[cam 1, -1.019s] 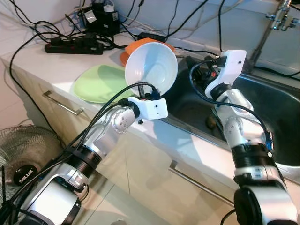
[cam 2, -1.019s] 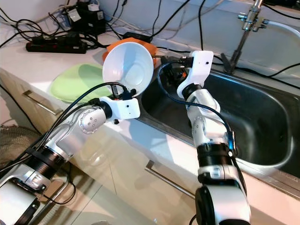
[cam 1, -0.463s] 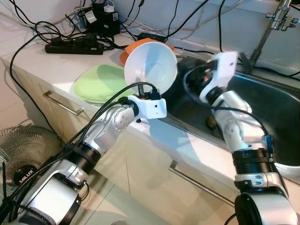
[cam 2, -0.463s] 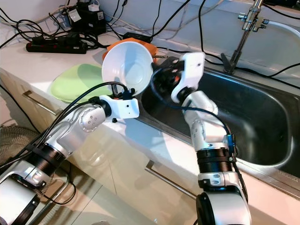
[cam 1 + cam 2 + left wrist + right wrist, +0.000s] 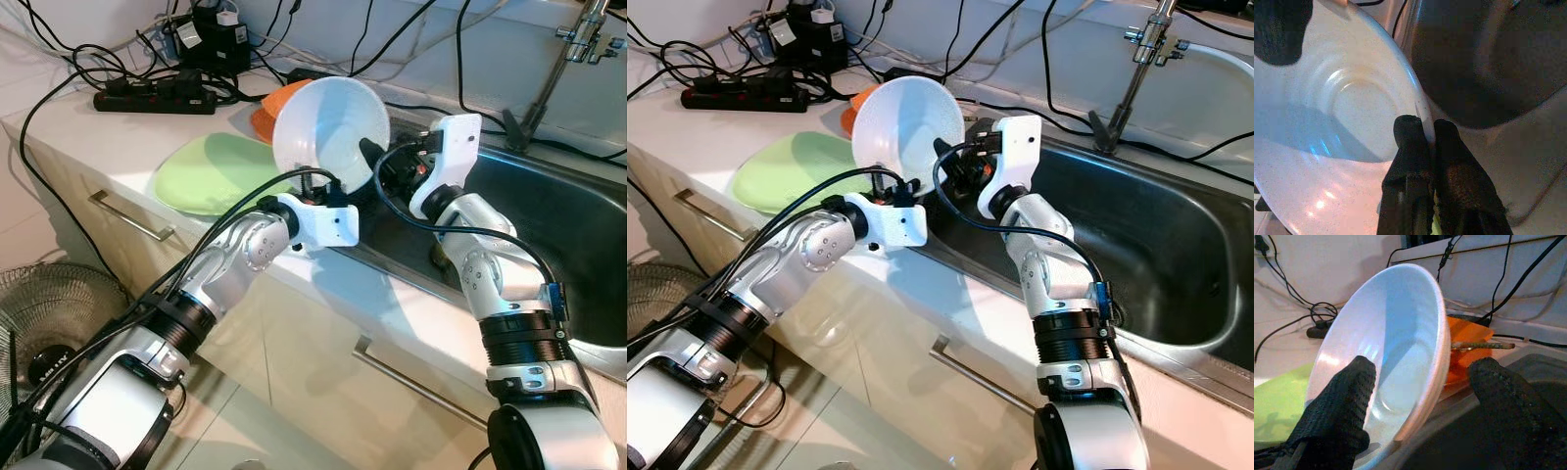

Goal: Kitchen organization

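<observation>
Pale kitchen counter point(image 5: 118, 132) beside a steel sink point(image 5: 1176, 245) — a handover in mid-air.

My left gripper point(image 5: 1422, 142) is clamped on the rim of the glossy white round bowl point(image 5: 328, 132), held tilted above the sink's edge; my right gripper point(image 5: 1422, 382) straddles the opposite rim, fingers apart. It looks rigid, light, slick, probably breakable — grip the thin rim. Behind lie a flat matte green plate point(image 5: 211, 171) and an orange dish point(image 5: 1464, 352).

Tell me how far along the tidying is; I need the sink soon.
Nothing looks put away yet. The left gripper pinches the white bowl by its rim, tilted over the sink edge; the open right gripper straddles that rim for a handover. The green plate and orange dish wait on the counter.
</observation>
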`<state>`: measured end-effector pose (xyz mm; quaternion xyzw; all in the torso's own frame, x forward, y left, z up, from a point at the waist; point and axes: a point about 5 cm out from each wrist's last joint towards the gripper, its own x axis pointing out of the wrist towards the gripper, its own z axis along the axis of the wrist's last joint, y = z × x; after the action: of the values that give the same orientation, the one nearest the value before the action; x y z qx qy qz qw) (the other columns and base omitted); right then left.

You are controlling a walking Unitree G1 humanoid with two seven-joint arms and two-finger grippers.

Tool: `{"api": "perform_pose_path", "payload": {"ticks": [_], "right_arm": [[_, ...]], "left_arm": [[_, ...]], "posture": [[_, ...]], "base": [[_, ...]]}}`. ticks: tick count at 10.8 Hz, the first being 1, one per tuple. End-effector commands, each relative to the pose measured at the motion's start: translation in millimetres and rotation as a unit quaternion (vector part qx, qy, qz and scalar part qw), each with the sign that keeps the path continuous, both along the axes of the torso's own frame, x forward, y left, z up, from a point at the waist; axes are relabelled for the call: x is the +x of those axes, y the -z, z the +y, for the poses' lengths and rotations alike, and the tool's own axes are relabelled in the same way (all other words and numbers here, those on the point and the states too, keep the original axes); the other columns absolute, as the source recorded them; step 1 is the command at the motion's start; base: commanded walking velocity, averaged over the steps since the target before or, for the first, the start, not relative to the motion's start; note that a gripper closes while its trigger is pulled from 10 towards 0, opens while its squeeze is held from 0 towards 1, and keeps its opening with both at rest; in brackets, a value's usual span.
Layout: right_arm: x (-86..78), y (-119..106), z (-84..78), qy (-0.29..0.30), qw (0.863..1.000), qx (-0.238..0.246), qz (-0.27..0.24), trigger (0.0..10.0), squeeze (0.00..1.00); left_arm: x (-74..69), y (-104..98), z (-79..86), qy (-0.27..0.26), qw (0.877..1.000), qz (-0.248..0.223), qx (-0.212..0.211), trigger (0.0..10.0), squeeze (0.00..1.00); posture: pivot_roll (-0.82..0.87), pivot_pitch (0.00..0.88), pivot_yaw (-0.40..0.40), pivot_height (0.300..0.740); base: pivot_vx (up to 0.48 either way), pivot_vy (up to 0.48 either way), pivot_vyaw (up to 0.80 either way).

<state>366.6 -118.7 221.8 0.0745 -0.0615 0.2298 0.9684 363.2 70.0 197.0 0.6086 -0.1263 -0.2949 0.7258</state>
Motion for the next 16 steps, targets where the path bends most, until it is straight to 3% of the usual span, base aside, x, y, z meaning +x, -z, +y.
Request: {"api": "perform_pose_path", "payload": {"ticks": [1, 4, 5, 6, 15, 16], "right_arm": [[0.9, 0.0, 1.4, -0.001, 1.0, -0.003, 0.005, 10.0, 0.0], [2.2, 4.2, 3.4, 0.003, 1.0, -0.001, 0.016, 10.0, 0.0], [2.4, 4.9, 4.6, 0.002, 1.0, 0.0, 0.018, 2.2, 0.0], [2.8, 5.7, 6.0, 0.003, 1.0, 0.001, 0.021, 0.0, 0.0], [5.9, 8.3, 5.4, 0.016, 0.999, 0.008, 0.03, 0.0, 0.0], [6.4, 9.0, 5.9, 0.015, 0.999, 0.007, 0.032, 0.0, 0.0]], "left_arm": [[-2.0, -14.4, -7.8, 0.023, 0.999, -0.031, 0.003, 10.0, 0.0], [-5.2, -15.3, -9.2, 0.032, 0.998, -0.046, 0.014, 10.0, 0.0], [-7.5, -13.8, -8.7, 0.038, 0.998, -0.053, 0.024, 10.0, 0.0], [-9.8, -11.5, -8.3, 0.044, 0.997, -0.058, 0.033, 10.0, 0.0], [-11.3, -10.4, 0.2, 0.036, 0.989, -0.114, 0.09, 10.0, 0.0], [-10.8, -11.3, 0.4, 0.036, 0.988, -0.117, 0.095, 10.0, 1.0]], "posture": [[0.22, 0.016, -0.02, 0.74], [0.23, 0.02, -0.025, 0.74], [0.23, 0.02, -0.025, 0.74], [0.23, 0.019, -0.026, 0.74], [0.23, 0.018, -0.032, 0.74], [0.23, 0.017, -0.033, 0.74]], "base": [[0.0, 0.0, 0.0], [0.0, 0.0, 0.0], [0.0, 0.0, 0.0], [0.0, 0.0, 0.0], [0.0, 0.0, 0.0], [0.0, 0.0, 0.0]]}}
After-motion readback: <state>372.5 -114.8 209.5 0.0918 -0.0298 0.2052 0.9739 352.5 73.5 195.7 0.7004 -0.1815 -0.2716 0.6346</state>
